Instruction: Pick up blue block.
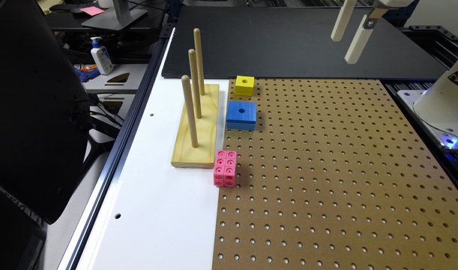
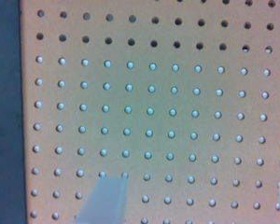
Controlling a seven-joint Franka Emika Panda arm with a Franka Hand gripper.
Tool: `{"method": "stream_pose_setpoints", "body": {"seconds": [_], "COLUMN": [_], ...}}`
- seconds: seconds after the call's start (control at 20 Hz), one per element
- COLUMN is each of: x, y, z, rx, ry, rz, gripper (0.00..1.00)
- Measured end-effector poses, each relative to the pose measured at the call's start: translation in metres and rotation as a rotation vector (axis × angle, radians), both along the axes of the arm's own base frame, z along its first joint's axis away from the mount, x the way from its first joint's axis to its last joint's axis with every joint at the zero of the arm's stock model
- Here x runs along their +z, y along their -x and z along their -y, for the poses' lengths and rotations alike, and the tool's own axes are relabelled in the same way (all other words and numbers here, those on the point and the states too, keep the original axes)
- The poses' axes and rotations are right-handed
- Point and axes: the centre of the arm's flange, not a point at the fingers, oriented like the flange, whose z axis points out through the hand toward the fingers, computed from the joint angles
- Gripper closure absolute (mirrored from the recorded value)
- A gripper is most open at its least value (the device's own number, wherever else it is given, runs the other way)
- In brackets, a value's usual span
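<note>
- The pegboard (image 1: 326,180) reaches closest to the exterior camera, brown and drilled all over, with a white panel (image 1: 153,210) along its 9 o'clock edge.
- The pink cubes (image 1: 225,168) stand on the seam between the two, touching the near corner of the peg stand (image 1: 196,129), which carries three upright dowels.
- The blue block (image 1: 241,114) lies flat on the pegboard, hole up, just beside the stand at its 3 o'clock side.
- The yellow block (image 1: 244,85) sits just beyond the blue one, toward 12 o'clock, apart from it.
- My end effector (image 1: 349,33) hangs high over the pegboard, toward 2 o'clock from the blue block and well apart from it.
- In the wrist view my fingers (image 2: 105,200) stand spread wide over bare pegboard (image 2: 177,93), released and empty.
</note>
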Motion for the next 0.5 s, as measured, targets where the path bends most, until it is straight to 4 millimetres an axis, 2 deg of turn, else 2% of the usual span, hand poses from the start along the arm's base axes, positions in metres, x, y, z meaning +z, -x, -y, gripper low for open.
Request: {"method": "stream_pose_setpoints", "body": {"seconds": [0.5], "x": [-0.007], "y": [-0.058], "z": [-0.002], "rx": [0.006], "ry": [0.000], "rz": [-0.007], "gripper": [0.00]}}
